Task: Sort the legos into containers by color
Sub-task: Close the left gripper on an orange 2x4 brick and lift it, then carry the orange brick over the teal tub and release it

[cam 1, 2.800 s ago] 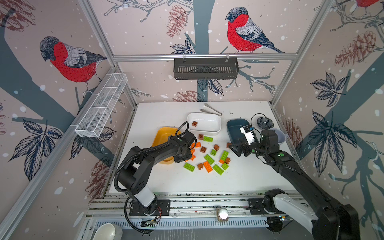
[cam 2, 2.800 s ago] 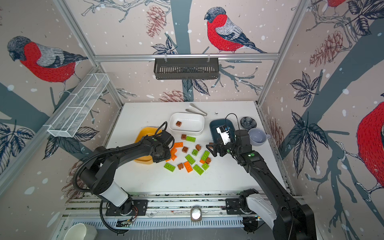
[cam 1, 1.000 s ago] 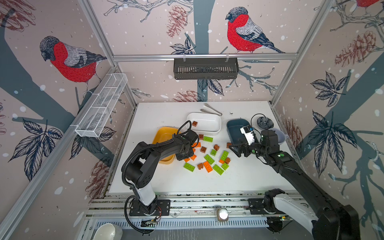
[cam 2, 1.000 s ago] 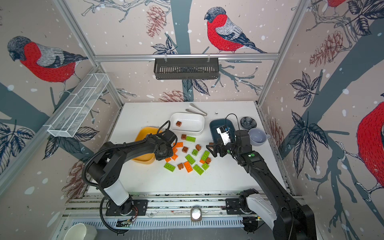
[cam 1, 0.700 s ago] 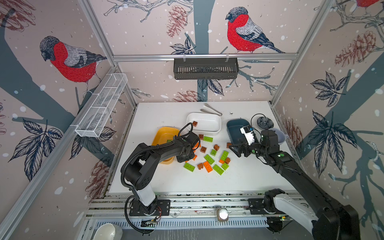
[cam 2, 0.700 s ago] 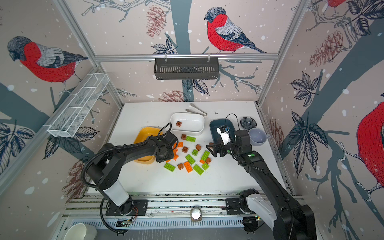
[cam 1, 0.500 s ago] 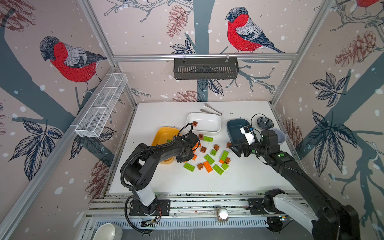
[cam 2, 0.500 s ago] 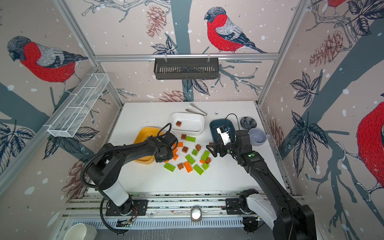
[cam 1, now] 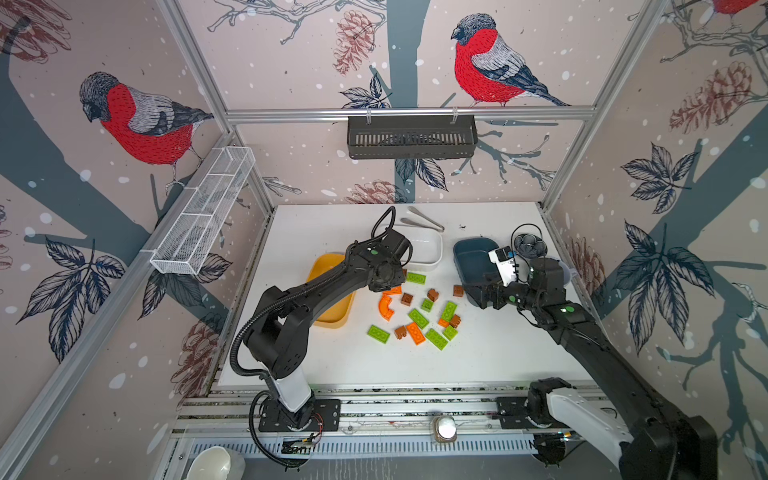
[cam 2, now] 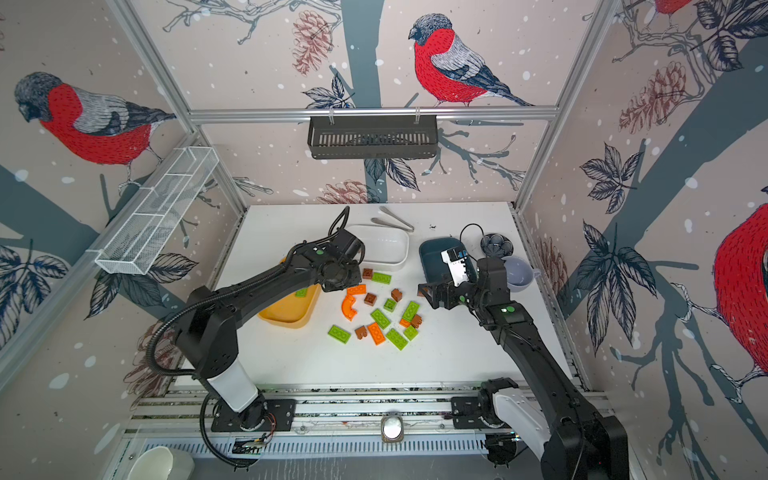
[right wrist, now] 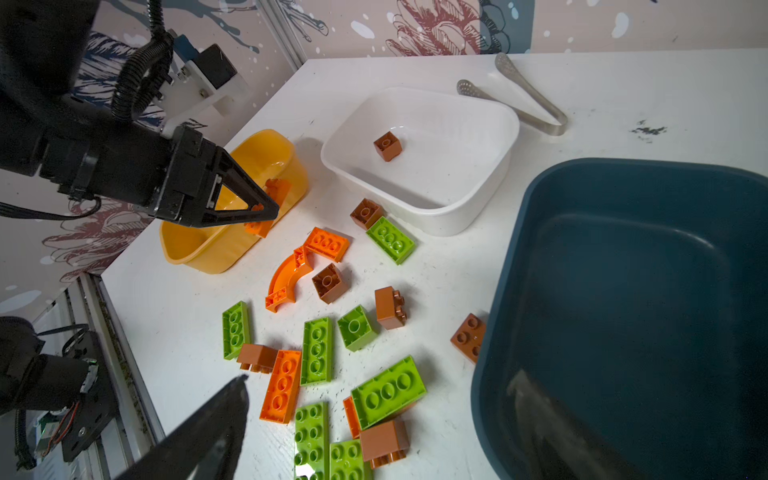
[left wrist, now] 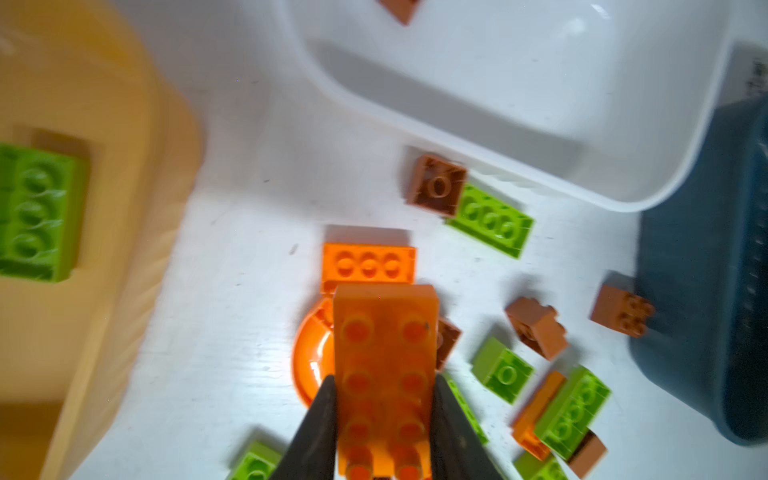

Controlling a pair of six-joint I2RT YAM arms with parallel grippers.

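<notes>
Tabletop (cam 1: 478,357) — orange brick (left wrist: 384,332) into left hand (left wrist: 384,386)

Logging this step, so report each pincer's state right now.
Left pincer: shut on an orange lego.
Right pincer: open, holding nothing.

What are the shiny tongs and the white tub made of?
The tongs look like metal: silvery grey with a dull brushed shine and small holes in the scoop ends. The white tub looks like smooth plastic: glossy, with soft reflections on its rounded walls. It could be something else, but nothing suggests that.
</notes>
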